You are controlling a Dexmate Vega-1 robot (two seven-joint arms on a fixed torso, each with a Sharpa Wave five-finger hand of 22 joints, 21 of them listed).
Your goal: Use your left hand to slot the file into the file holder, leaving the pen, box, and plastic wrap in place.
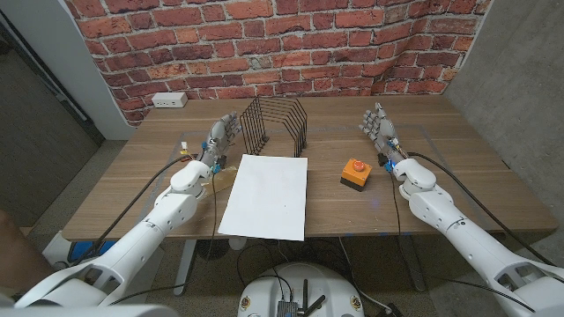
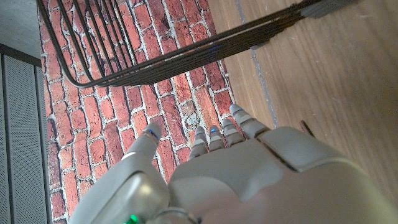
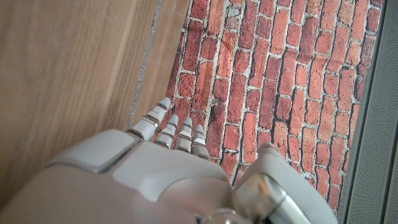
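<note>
The white file (image 1: 265, 195) lies flat on the counter (image 1: 132, 176) just in front of the wire file holder (image 1: 274, 124), long axis running toward it, just inboard of the nearer left hand (image 1: 220, 141), whose empty fingers (image 2: 214, 138) stand apart.

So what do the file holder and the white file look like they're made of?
File holder: probably metal wire with a dark coating, judging by its thin, evenly bent black rods. File: likely paper or thin card, a flat matte white sheet; which one can't be told.
</note>
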